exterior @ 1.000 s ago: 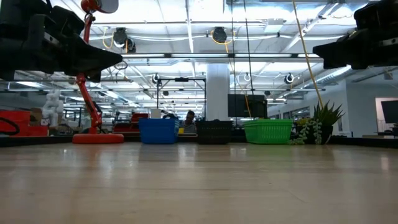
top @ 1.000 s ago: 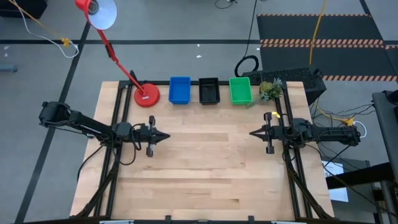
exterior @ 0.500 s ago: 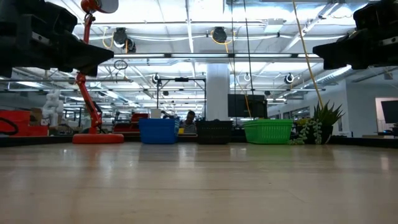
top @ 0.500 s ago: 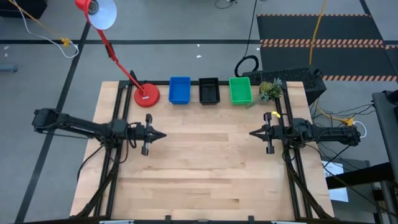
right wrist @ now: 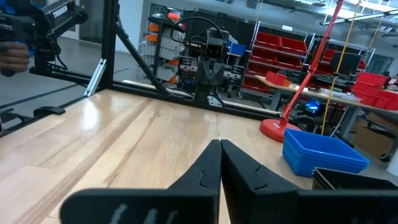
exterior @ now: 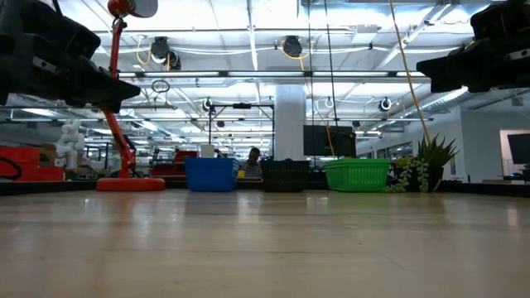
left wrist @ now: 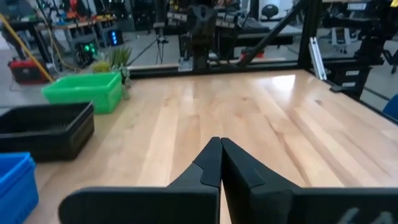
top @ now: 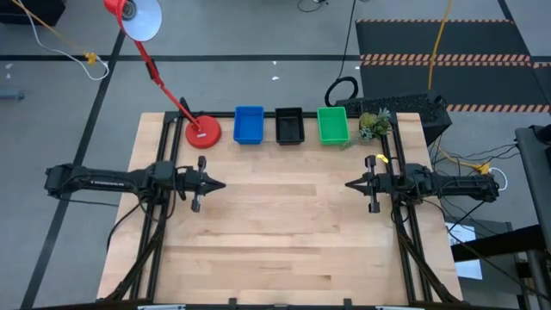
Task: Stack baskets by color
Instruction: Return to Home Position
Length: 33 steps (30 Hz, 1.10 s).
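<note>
- the blue baskets (top: 248, 125) sit at the counter's (top: 284, 241) far edge, just beside the round red lamp base (top: 202, 132); from above they read as one bright blue rectangle with a raised rim.
- the black baskets (top: 288, 126) stand in the middle of the row, close to the blue ones with a narrow gap of wood between them; in the left wrist view their side wall shows fine vertical slits.
- the green baskets (top: 332, 125) close the row on the right arm's side, just beside a small potted plant (top: 373, 125) at the counter's corner.
- in the low view the three colours stand side by side and upright, all about the same height, long sides parallel; how many trays are nested in each cannot be told.
- the left end effector (top: 219, 184) hangs above the left part of the counter, well apart from the baskets, its arm stretched out nearly level and pointing toward the middle; its fingers (left wrist: 208, 165) are pressed together to a point, with nothing between them.
- the right end effector (top: 350, 184) hangs above the right part of the counter, facing the left one across a wide bare stretch of wood; its arm is folded back and level, and its fingers (right wrist: 208, 165) are likewise pressed together, holding nothing.
- in the low view both arms show as dark shapes high in the upper corners, clear of the counter's surface.
</note>
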Each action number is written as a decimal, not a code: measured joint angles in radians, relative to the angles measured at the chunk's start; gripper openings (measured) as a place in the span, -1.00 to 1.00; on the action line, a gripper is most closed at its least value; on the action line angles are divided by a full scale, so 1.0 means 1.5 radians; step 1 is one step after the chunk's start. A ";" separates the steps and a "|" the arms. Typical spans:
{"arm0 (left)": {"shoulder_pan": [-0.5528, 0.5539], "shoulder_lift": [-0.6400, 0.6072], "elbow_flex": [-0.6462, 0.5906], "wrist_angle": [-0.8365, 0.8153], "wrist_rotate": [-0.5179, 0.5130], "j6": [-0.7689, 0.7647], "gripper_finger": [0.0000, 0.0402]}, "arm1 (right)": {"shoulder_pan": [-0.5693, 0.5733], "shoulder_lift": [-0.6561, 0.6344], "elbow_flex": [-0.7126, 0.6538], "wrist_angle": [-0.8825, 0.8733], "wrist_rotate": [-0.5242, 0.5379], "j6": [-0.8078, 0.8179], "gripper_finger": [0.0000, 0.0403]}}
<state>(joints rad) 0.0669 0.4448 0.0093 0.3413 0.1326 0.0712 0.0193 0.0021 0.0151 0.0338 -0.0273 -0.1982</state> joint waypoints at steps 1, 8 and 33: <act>0.000 -0.009 0.000 -0.016 -0.003 -0.002 -0.98 | 0.000 0.000 0.000 0.000 0.000 0.000 -1.00; -0.001 -0.071 0.000 -0.089 -0.032 -0.017 -0.98 | 0.000 0.000 0.000 0.000 0.000 0.000 -1.00; 0.015 -0.295 0.002 -0.221 -0.091 0.004 -0.98 | 0.000 0.000 0.000 0.000 0.000 0.000 -1.00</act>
<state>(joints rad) 0.0900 0.0025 0.0120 0.0105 -0.0038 0.0774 0.0193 0.0025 0.0147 0.0338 -0.0273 -0.1985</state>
